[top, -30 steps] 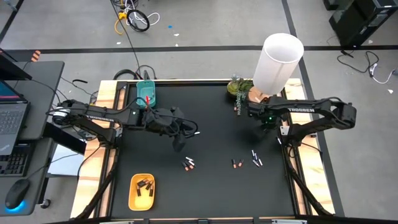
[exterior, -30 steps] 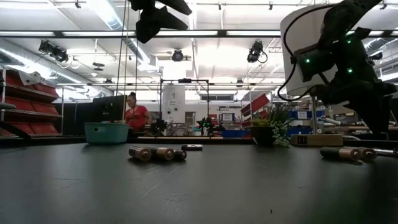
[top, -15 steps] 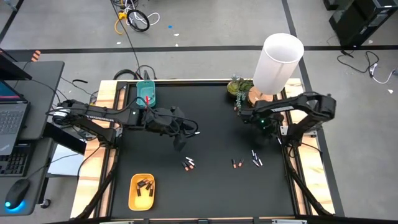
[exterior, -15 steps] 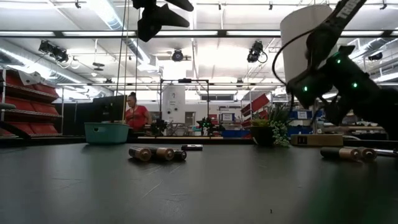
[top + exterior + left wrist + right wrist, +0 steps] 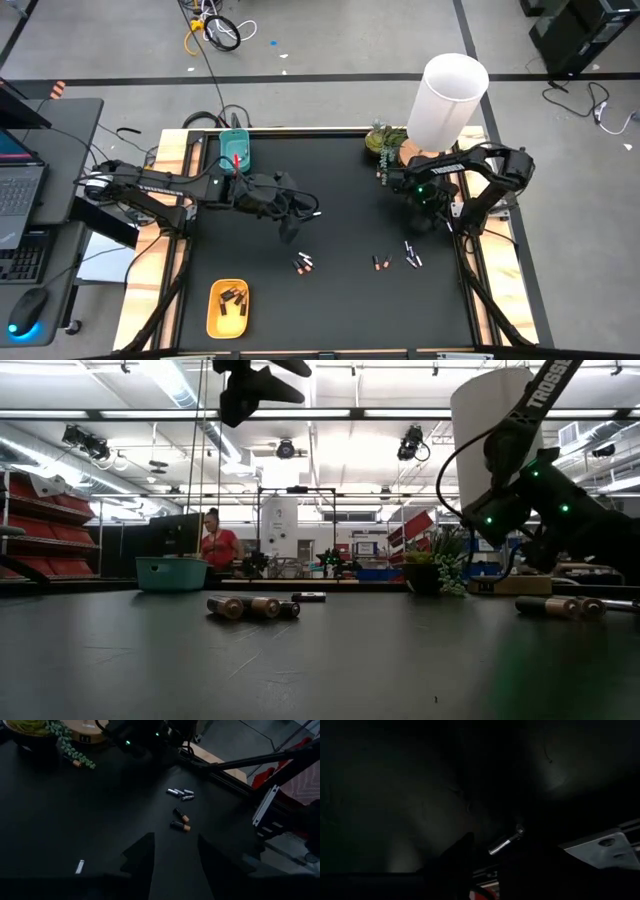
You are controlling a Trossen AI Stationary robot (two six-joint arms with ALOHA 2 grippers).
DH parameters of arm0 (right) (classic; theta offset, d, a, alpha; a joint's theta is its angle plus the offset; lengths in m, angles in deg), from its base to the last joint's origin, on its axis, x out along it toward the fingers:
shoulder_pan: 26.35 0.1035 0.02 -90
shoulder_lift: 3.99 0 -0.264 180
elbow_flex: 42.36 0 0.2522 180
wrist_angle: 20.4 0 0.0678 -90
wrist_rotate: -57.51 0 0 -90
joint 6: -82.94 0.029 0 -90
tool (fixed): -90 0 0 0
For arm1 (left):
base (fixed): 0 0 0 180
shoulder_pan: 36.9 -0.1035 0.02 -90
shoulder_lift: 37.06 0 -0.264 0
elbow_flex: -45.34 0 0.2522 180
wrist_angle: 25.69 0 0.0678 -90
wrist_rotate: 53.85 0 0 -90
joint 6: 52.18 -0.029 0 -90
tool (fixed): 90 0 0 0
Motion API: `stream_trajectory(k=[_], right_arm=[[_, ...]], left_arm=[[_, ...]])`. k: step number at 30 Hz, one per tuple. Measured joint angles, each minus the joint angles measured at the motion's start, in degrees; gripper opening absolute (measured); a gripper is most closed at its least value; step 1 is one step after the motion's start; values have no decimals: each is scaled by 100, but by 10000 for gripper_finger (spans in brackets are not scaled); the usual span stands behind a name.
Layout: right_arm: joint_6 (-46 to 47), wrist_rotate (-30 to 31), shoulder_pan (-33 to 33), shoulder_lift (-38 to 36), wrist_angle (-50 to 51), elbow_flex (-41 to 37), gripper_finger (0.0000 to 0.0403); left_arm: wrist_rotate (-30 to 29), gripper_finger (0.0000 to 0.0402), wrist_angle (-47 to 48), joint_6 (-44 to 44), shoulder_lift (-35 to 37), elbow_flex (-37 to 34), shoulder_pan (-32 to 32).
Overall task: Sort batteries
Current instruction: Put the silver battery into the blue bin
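Note:
The batteries lie in loose groups on the black mat: two dark ones with orange ends [image 5: 304,264], another dark pair [image 5: 380,263], and silvery ones [image 5: 412,255]. One silvery battery [image 5: 505,842] lies on its side on the mat just ahead of my right gripper [image 5: 495,862], near the table's right edge. That gripper is open and tipped steeply down [image 5: 436,210]. My left gripper [image 5: 172,857] is open and hangs high over the mat's middle [image 5: 300,212], with nothing between its fingers. More dark batteries lie in the yellow tray [image 5: 212,318].
A teal tray [image 5: 236,152] stands at the far left of the mat. A potted plant [image 5: 384,140] and a tall white cylinder [image 5: 450,98] stand at the far right, close behind my right arm. One silvery battery [image 5: 79,866] lies alone below my left gripper.
My right gripper has sunk toward the mat by the right edge and tipped further downward, with the arm's elbow folding in toward the table.

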Motion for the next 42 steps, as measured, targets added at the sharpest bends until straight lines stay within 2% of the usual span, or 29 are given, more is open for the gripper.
stream_trajectory(k=[11, 26, 30, 33, 42], right_arm=[[-79, -125, -365, 475, -1, -15, 157], [-38, -295, -354, 1029, 6, -16, 147], [-37, -335, -357, 1027, -3, -37, 123], [-107, -610, -341, 1027, -114, -39, 98], [-101, -923, 19, 1021, -331, -42, 24]], left_arm=[[350, 167, 9, 148, 0, 0, 4], [496, 167, 20, 229, 0, 0, 4], [496, 167, 20, 227, 0, 0, 4], [494, 167, 20, 229, 0, 0, 4], [494, 167, 20, 250, 0, 0, 4]])
